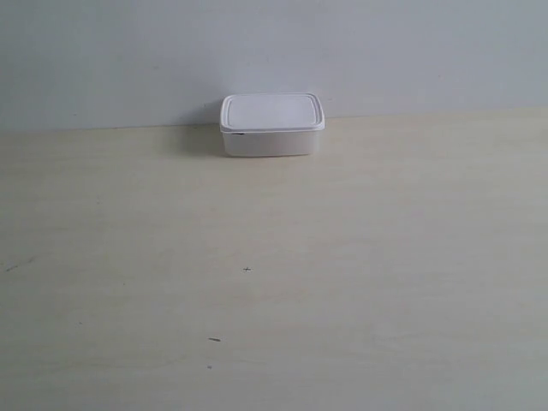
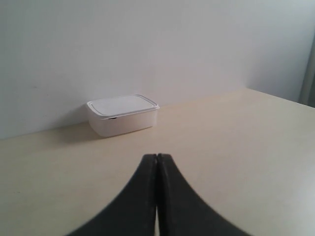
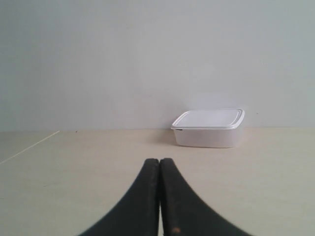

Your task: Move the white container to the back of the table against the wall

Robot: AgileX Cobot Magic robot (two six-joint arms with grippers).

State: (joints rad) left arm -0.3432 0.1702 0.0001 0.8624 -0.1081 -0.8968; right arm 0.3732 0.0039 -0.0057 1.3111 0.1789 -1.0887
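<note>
white container point(image 1: 272, 125) at wall point(image 1: 274, 51), well apart from both closed jaws

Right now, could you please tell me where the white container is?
In the exterior view, the white container sits at the back edge of the table, near the middle, by the wall.

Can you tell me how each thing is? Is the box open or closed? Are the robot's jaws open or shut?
white container: lid on, upright, at the back of the table by the wall.
left gripper: jaws shut, holding nothing, away from the container.
right gripper: jaws shut, holding nothing, away from the container.
</note>
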